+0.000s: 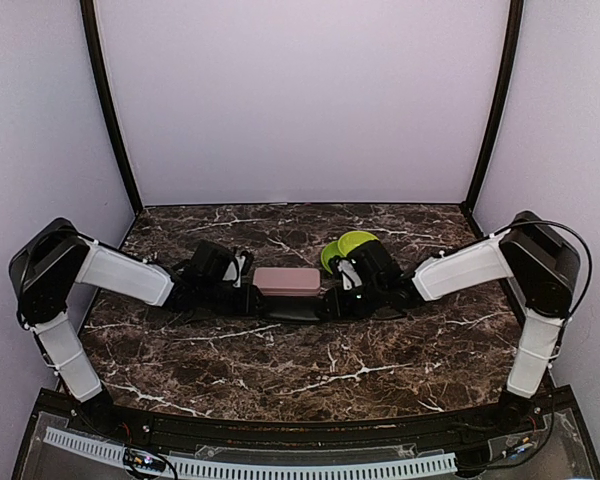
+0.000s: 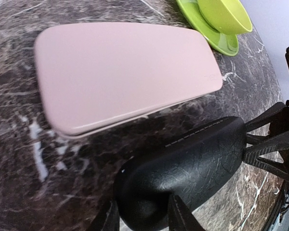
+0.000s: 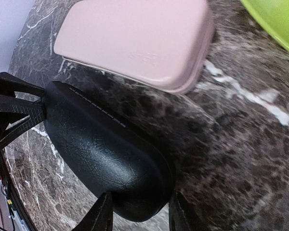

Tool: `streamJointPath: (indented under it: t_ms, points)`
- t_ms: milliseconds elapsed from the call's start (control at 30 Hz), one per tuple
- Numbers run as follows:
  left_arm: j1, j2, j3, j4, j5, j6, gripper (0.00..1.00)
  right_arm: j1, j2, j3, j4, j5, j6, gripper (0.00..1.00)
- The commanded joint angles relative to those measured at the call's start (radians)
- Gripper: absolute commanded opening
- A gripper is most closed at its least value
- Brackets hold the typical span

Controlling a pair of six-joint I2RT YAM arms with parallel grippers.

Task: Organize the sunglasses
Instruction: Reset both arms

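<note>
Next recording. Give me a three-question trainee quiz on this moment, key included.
1. True or false: the pink case lies on top of the black case.
2. The black case is held by: A the left gripper only, B the right gripper only, C both.
3. What green things stand near the pink case?
Key: 1 false, they lie side by side; 2 C; 3 a green cup on its saucer.

The oval case lies just before the rectangular case.
</note>
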Motion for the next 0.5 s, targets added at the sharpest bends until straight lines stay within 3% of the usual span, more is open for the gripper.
streamJointPath:
  t_ms: [0,167,267,467]
  points:
    - [-0.115,0.090,0.044,-0.004,0.098,-0.030,0.34,0.000,-0.087,-0.058,0.003,0.027,-0.010,0.38]
    - [-0.122,0.085,0.068,-0.010,0.069,-0.026,0.36,-0.015,-0.144,-0.085,-0.045,0.055,-0.034,0.39]
    - [-0.122,0.045,0.082,-0.055,0.014,0.000,0.40,-0.036,-0.177,-0.078,-0.094,0.087,-0.064,0.45]
    - [-0.116,-0.124,0.046,-0.135,-0.206,0.079,0.68,-0.099,-0.319,-0.059,-0.242,0.187,-0.152,0.64]
